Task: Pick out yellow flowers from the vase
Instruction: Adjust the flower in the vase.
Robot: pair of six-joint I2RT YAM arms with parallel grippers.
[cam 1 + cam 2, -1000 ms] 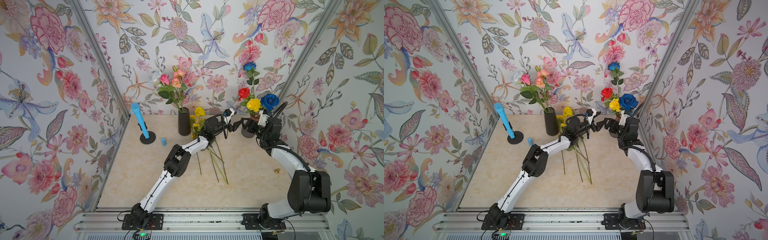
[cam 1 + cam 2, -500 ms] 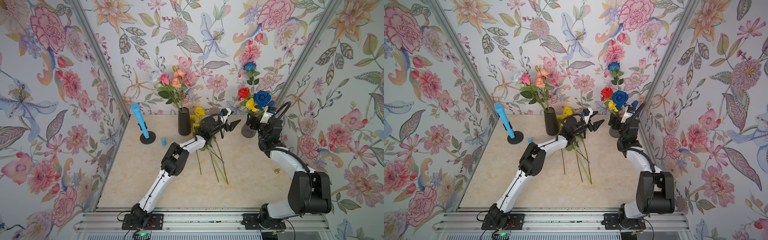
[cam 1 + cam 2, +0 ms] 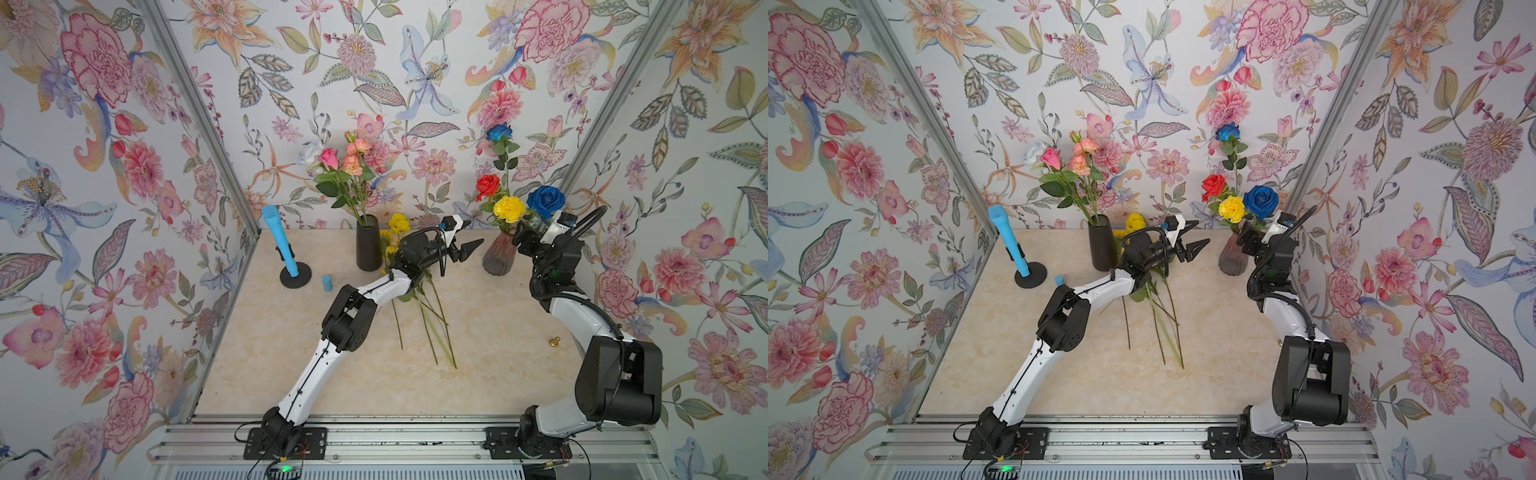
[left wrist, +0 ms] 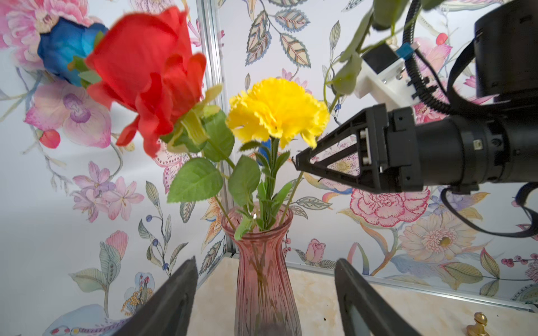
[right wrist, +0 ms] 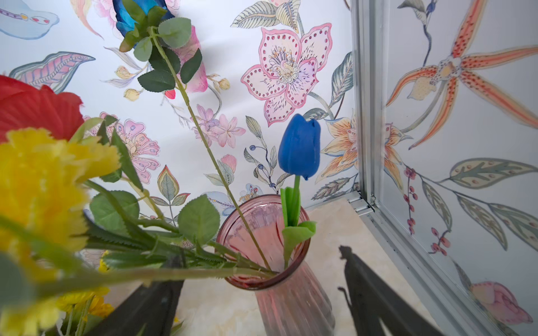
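Stems of several yellow flowers (image 3: 434, 328) lie fanned out on the surface (image 3: 478, 353) under the left arm, their heads just beside a black vase (image 3: 369, 249) of pink roses. One yellow pompom (image 3: 509, 209) stands in the pink glass vase (image 3: 498, 259) between a red rose (image 3: 487, 185) and a blue rose (image 3: 545, 201), so the task looks mostly done, with this last bloom left to pull. Both grippers are empty with jaws spread wide: the left gripper (image 3: 473, 233) hovers near the pink glass vase, facing it, and the right gripper (image 5: 262, 256) sits close beside the blue rose's stem.
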